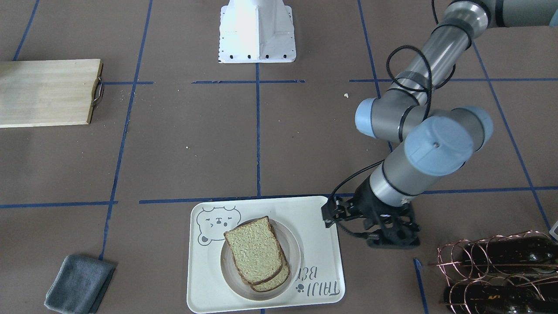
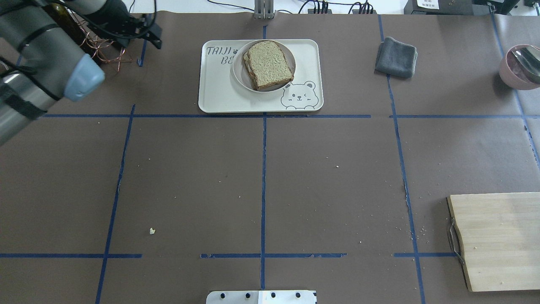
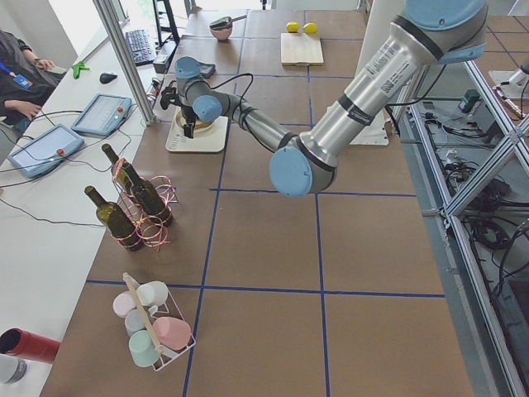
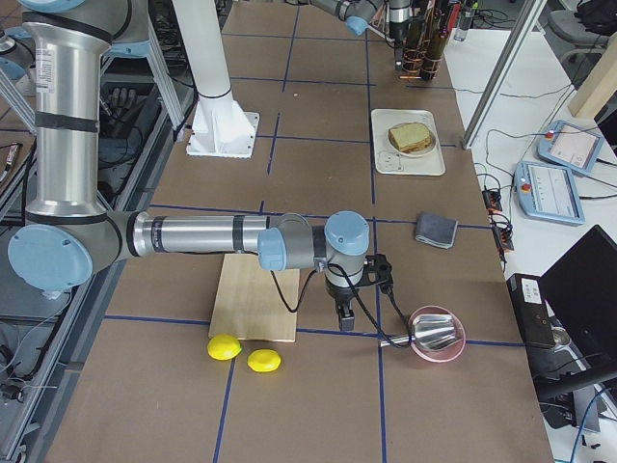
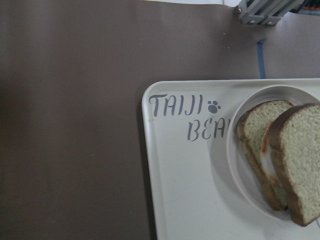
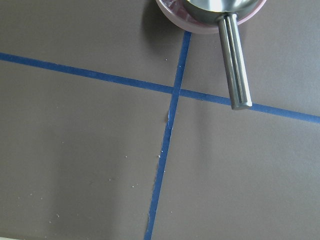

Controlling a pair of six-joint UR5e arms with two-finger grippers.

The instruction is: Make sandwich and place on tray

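Observation:
The sandwich (image 1: 255, 250) is two tan speckled bread slices stacked slightly askew on a small round white plate (image 1: 294, 248). The plate stands on the cream bear tray (image 1: 205, 279). Sandwich (image 2: 268, 63) and tray (image 2: 215, 93) also show in the overhead view. In the left wrist view the white egg with an orange streak (image 5: 270, 167) shows between the slices (image 5: 300, 165). My left gripper (image 1: 392, 242) points down just beside the tray's edge, looks open and holds nothing. My right gripper (image 4: 344, 318) hangs over the table near the pink bowl; it is open.
A wire rack with dark wine bottles (image 1: 501, 270) stands close beside the left gripper. A folded grey cloth (image 2: 396, 57) lies on the tray's other side. A wooden cutting board (image 2: 498, 240) lies on the right arm's side. A pink bowl with a metal ladle (image 2: 521, 67) is at the table edge.

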